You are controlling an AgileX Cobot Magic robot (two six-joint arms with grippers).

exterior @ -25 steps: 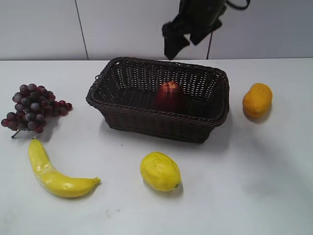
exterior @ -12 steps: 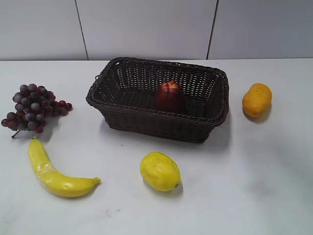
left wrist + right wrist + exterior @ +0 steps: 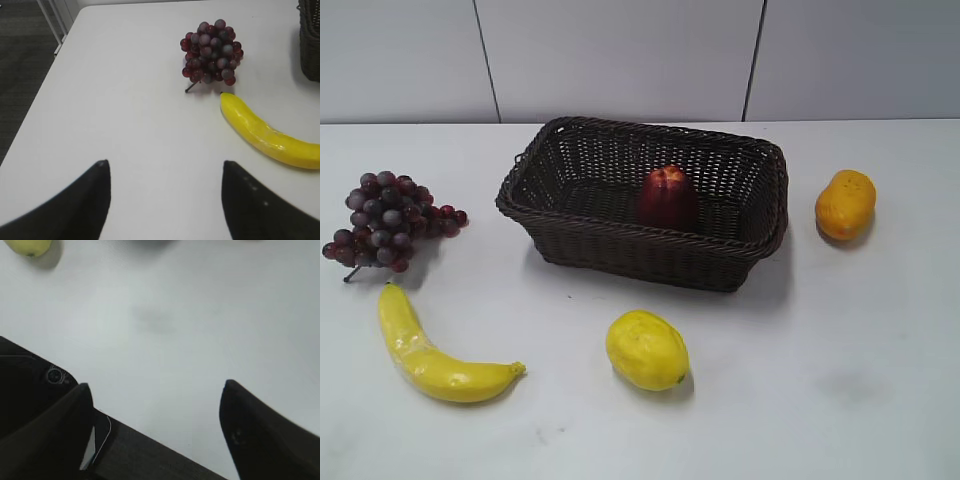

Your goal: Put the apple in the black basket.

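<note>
The dark red apple (image 3: 667, 197) lies inside the black basket (image 3: 620, 250), near the middle of its floor. The basket stands at the table's centre back; its corner also shows in the left wrist view (image 3: 311, 40). Neither gripper shows in the exterior view. My left gripper (image 3: 165, 167) is open and empty above bare table, near the table's left end. My right gripper (image 3: 157, 387) is open and empty above the table's front edge.
A grape bunch (image 3: 387, 218) and a banana (image 3: 430, 350) lie at the left; both show in the left wrist view, grapes (image 3: 212, 50) and banana (image 3: 270, 135). A yellow lemon (image 3: 647, 350) lies in front of the basket. An orange-yellow fruit (image 3: 846, 204) lies at the right.
One second ago the right arm hung above the basket's back rim in the exterior view. It has since left that view. The apple stays in the basket.
</note>
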